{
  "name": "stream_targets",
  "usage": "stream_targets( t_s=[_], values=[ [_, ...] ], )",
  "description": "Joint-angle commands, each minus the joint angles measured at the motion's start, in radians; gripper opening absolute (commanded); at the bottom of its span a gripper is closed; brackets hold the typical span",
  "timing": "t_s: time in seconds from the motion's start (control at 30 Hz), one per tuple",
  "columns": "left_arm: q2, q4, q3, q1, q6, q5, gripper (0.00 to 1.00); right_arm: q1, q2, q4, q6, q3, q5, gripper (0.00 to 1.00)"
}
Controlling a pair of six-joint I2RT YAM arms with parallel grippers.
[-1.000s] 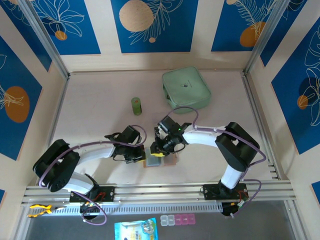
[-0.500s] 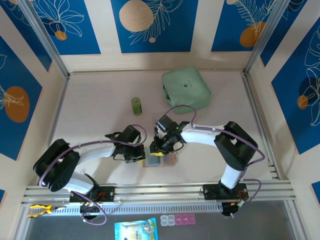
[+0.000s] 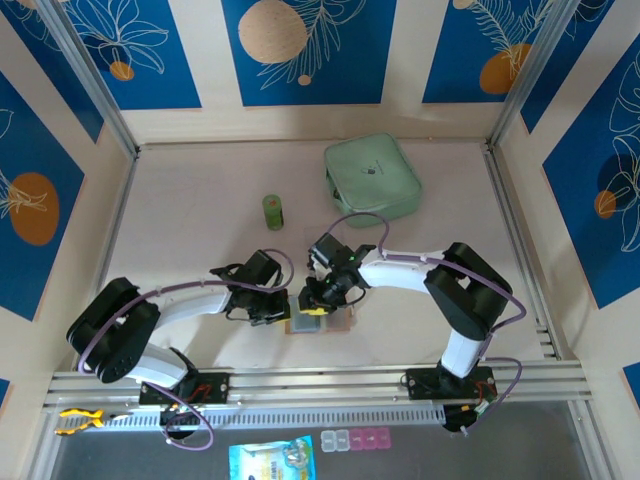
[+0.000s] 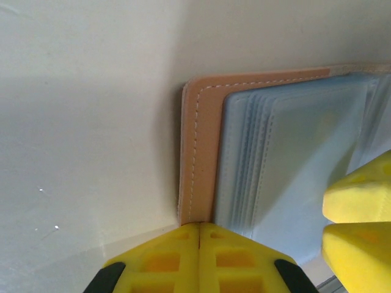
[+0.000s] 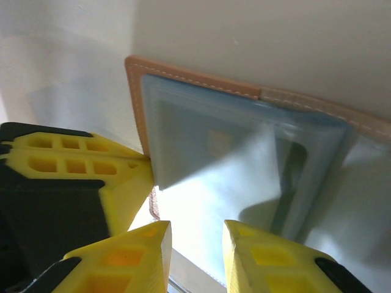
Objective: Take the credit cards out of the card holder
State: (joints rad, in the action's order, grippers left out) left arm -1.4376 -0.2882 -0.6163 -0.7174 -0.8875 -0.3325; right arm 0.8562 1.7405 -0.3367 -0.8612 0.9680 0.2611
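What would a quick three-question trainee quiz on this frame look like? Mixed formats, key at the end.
1. True or false: the left pincer has its fingers spread wide apart.
2. Which thing lies on the table beyond both arms? A) a mint-green zip case B) a red bowl C) a laptop
3. Fill in: the card holder lies ___, its blue-grey pockets facing up under the right pincer.
Key: 1 false, its fingers are shut together at the holder's tan edge. 2 A. 3 open.
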Motion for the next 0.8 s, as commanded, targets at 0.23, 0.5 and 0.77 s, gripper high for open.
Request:
stream_targets(
  t_s=[0.23,0.5,0.77],
  values=[
    [-0.012,-0.065,-0.008,0.003,0.016,0.039,0.00,-0.006,-0.024,-0.059,0.025,-0.017,-0.036,0.30],
    [-0.013,-0.067,-0.011,0.003,0.019,0.041,0.00,-0.023,-0.043,-0.061,0.027,-0.044,-0.036,0.29],
    [-0.002,-0.077,-0.018,0.003,0.018,0.046,0.00,-0.031,-0.058,-0.051,0.026,-0.068,-0.040,0.29]
  ],
)
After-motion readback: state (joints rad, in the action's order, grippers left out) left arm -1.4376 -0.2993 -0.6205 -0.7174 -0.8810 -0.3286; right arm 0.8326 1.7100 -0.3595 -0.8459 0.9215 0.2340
